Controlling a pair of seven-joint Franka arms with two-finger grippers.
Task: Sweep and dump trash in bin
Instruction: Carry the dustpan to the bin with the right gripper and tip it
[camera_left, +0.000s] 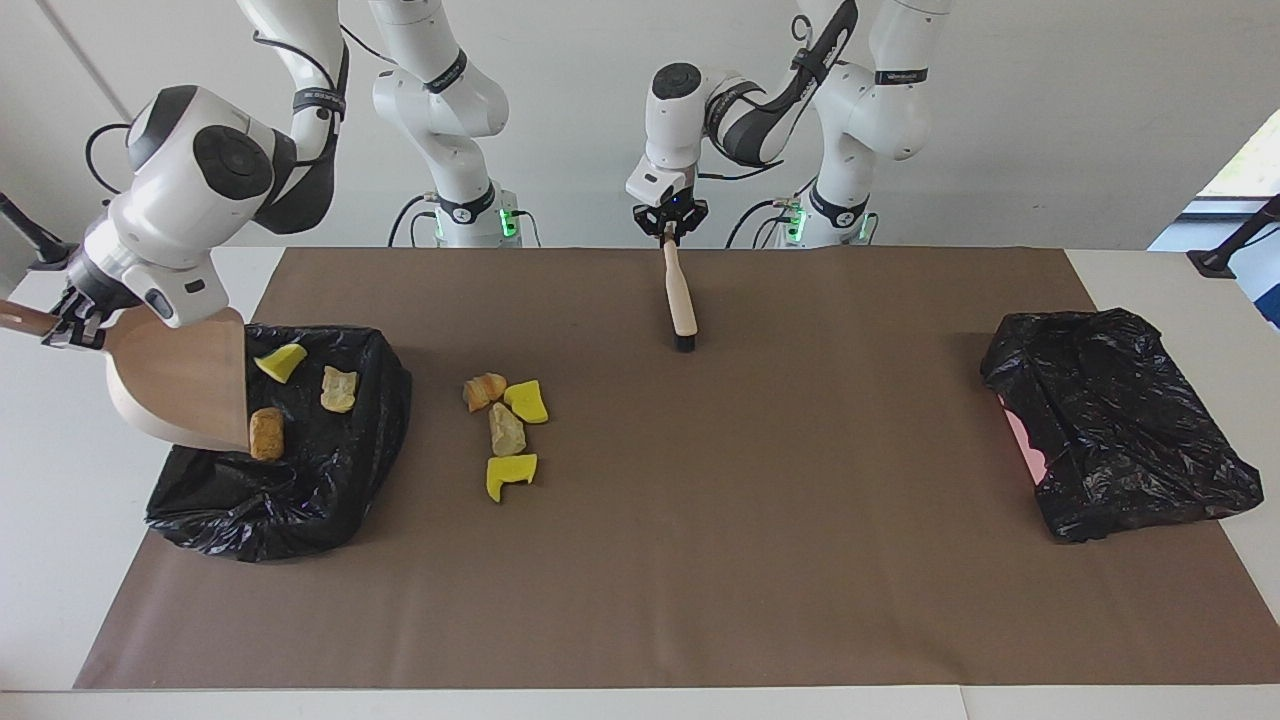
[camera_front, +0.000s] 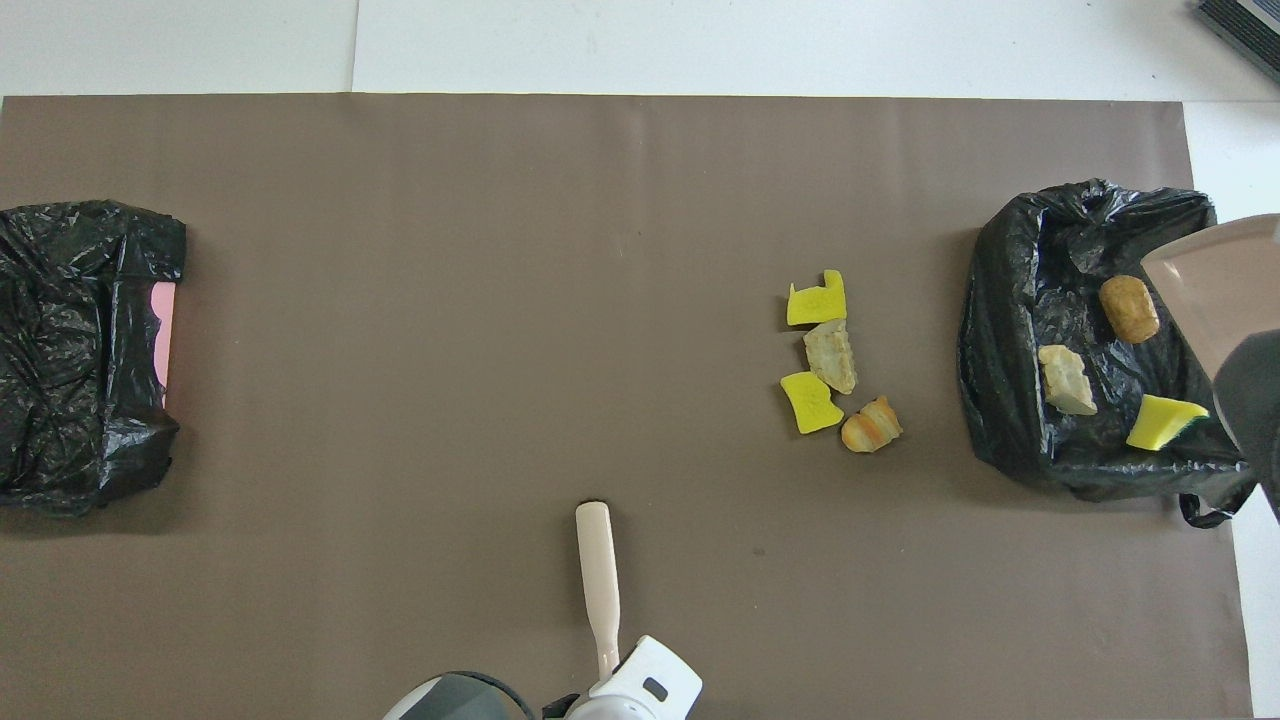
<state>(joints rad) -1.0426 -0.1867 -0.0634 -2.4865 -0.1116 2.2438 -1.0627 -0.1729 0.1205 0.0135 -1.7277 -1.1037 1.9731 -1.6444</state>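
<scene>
Dustpan (camera_left: 185, 385) tipped steeply over black-lined bin (camera_left: 330, 480); brush (camera_left: 681, 293) held idle.
Facing view: right gripper (camera_left: 72, 322) pinches dustpan handle at right arm's end of table; three trash pieces (camera_left: 300, 395) lie in bin; four loose pieces (camera_left: 507, 420) sit on brown mat (camera_left: 760, 500) beside bin; left gripper (camera_left: 668, 226) clamps brush handle, bristles touching mat; second black-bagged bin (camera_left: 1115, 420) at left arm's end. Overhead view: dustpan (camera_front: 1215, 285) over bin edge (camera_front: 1000, 330); loose pieces (camera_front: 835, 365) between brush (camera_front: 597, 570) and bin.
</scene>
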